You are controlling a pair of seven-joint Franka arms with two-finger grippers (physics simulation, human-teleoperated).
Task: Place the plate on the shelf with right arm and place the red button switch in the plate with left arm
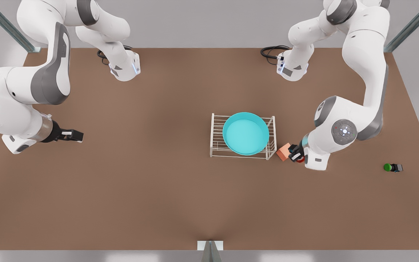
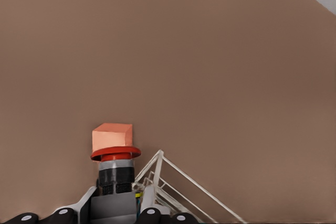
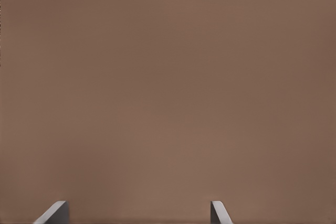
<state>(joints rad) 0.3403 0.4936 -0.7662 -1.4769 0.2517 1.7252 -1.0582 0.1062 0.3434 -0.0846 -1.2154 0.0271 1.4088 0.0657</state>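
Beside the shelf (image 1: pixel 244 136), left gripper (image 1: pixel 294 153) fingers clamp the red button switch (image 2: pixel 115 167); right gripper (image 1: pixel 72 135) waits — fingers spread.

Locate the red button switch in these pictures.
The red button switch sits in the left gripper, beside the orange cube at the shelf's front-view right corner.

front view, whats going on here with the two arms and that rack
The turquoise plate already sits on top of the white wire shelf. The left gripper, on the front view's right, is shut on the red button switch close beside the shelf, next to a small orange cube. The switch is not yet in the plate. The right gripper waits open over bare table on the front view's left. A green-capped switch lies apart near the table's edge.
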